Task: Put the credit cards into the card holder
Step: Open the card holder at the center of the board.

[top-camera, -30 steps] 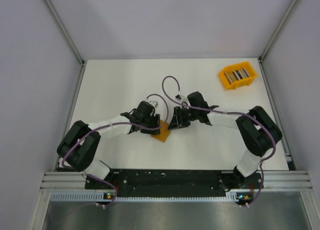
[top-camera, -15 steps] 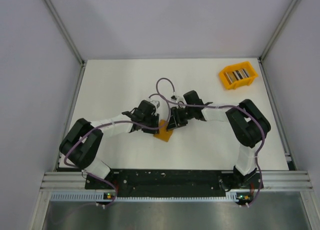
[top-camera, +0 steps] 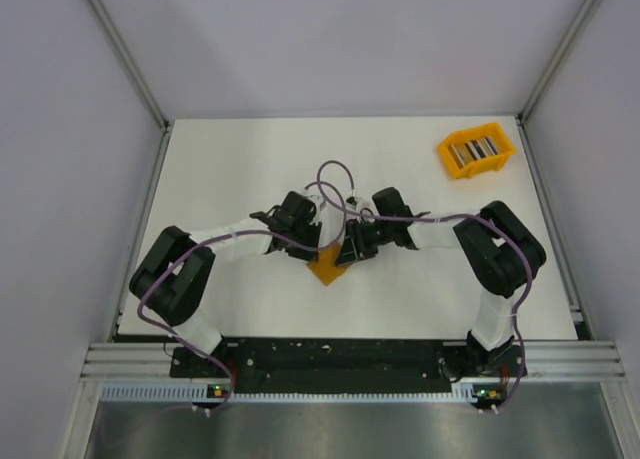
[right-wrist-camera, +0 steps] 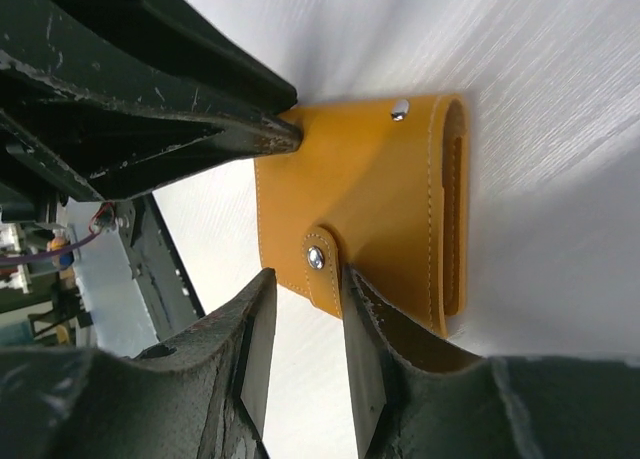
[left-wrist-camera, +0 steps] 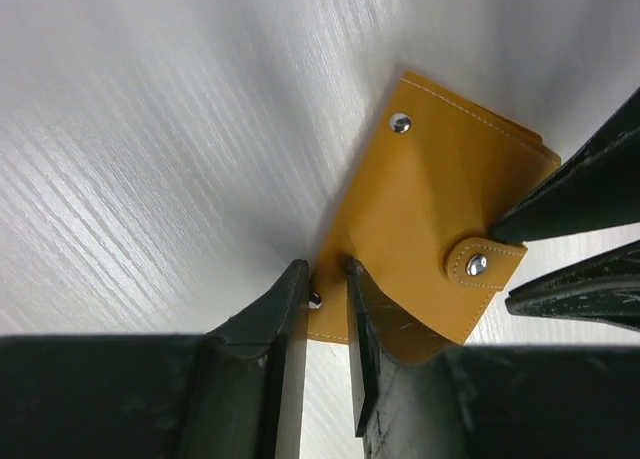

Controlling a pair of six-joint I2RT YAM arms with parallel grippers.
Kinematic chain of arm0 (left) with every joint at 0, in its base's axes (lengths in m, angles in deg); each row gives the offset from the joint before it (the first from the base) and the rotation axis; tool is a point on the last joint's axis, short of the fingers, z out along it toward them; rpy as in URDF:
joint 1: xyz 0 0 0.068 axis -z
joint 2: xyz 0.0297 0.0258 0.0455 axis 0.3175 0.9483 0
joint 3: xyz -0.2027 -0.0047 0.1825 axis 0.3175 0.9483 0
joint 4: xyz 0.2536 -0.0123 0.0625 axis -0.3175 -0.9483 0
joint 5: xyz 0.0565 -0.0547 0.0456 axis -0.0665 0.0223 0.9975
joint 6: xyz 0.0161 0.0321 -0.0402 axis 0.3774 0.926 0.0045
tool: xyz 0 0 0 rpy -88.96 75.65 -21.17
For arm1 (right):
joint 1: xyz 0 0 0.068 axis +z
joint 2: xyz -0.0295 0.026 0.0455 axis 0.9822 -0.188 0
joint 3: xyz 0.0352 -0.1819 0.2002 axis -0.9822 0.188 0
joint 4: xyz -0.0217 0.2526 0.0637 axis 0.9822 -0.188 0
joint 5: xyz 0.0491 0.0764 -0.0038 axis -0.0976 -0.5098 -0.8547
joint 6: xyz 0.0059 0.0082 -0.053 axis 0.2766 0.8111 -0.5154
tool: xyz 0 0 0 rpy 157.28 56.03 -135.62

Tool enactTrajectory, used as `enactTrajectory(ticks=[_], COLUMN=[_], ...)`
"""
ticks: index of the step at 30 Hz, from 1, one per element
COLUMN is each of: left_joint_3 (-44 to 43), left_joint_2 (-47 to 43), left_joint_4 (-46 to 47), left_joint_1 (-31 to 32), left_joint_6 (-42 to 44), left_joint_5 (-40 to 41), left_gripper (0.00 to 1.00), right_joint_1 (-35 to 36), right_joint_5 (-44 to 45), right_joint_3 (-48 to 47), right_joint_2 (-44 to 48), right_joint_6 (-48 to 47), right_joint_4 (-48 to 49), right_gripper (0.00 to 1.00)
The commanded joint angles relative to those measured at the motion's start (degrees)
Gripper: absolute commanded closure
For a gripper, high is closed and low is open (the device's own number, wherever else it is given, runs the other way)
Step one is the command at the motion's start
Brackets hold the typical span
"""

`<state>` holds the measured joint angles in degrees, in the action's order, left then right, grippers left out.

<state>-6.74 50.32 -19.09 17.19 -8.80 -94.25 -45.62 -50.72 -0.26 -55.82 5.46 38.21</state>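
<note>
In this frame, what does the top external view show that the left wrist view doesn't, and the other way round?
Only top external: the orange bin at the table's far right with the credit cards in it, plus the left arm and right arm whole.
Only left wrist: the card holder's clasp tab and snap, the left gripper straddling one corner, and the right gripper bracketing the tab.
Both: the card holder, closed and flat on the table between the grippers.

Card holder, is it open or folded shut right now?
Shut. The card holder is folded, its clasp tab lying over the front face.
</note>
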Motion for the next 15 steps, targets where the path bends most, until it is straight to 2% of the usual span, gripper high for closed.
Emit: enactTrajectory(ticks=[1,4,7,10,15], left_joint_3=[-1.5,-1.3,0.0,1.7,4.1], left_joint_2=[3.0,2.7,1.0,-0.6,-0.3], left_joint_4=[2.0,1.5,2.2,2.8,3.8], left_joint_1=[0.0,-0.2,-0.1,-0.1,-0.1], left_joint_6=[1.5,1.1,0.3,0.0,-1.0], left_joint_5=[0.0,-1.1,-2.5,-3.1,-5.3], left_gripper=[0.73,0.65,0.50,0.41,0.40], right_joint_1=[2.5,2.4,2.3,2.3,2.3], right_joint_5=[0.7,4.3,8.4,9.9,11.0], right_joint_3=[2.0,2.5,2.6,3.5,4.8], right_joint_2=[0.5,0.6,0.4,0.4,0.5], right_joint_6=[2.1,5.5,8.7,11.6,13.5], right_joint_4=[-2.0,-1.3,-0.7,1.6,3.3], right_gripper=[0.67,0.66,0.66,0.66,0.66])
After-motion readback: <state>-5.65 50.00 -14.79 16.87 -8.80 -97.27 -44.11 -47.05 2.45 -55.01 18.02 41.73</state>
